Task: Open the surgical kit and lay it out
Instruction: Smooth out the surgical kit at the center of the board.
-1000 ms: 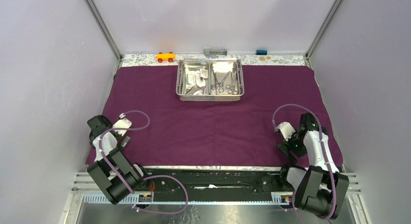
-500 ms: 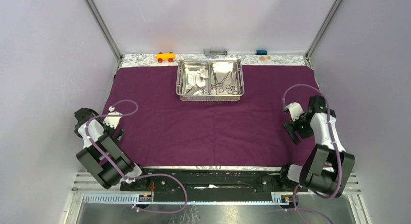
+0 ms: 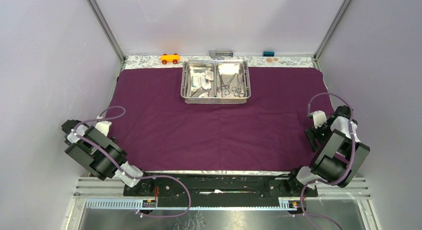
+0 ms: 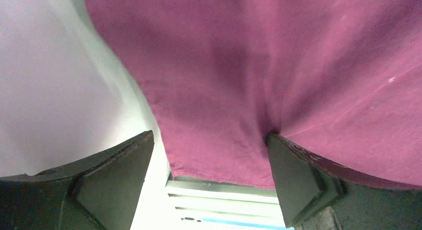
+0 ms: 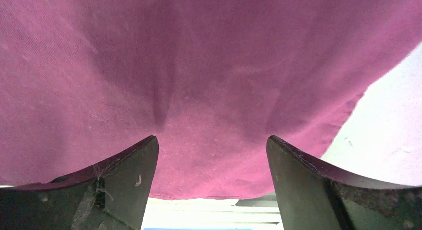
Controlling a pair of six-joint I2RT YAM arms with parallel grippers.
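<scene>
The dark purple cloth wrap (image 3: 214, 120) lies spread flat over the table. The steel two-compartment tray (image 3: 216, 81) stands on its far middle part; sealed packets (image 3: 200, 80) fill its left compartment, ring-handled forceps (image 3: 231, 83) and tweezers its right. My left gripper (image 3: 102, 133) is open and empty at the cloth's near left corner (image 4: 219, 155). My right gripper (image 3: 314, 135) is open and empty at the cloth's near right edge (image 5: 214, 175). Both wrist views show the jaws wide apart over cloth.
An orange toy car (image 3: 169, 57), a grey holder (image 3: 221, 53) and a small blue block (image 3: 268, 53) sit on the patterned strip behind the cloth. Purple walls close in left and right. A metal rail (image 3: 214, 182) runs along the near edge.
Both arms have swung outward: the left gripper moved left to the cloth's left edge, the right gripper moved right to its right edge. The cloth and tray have not moved.
</scene>
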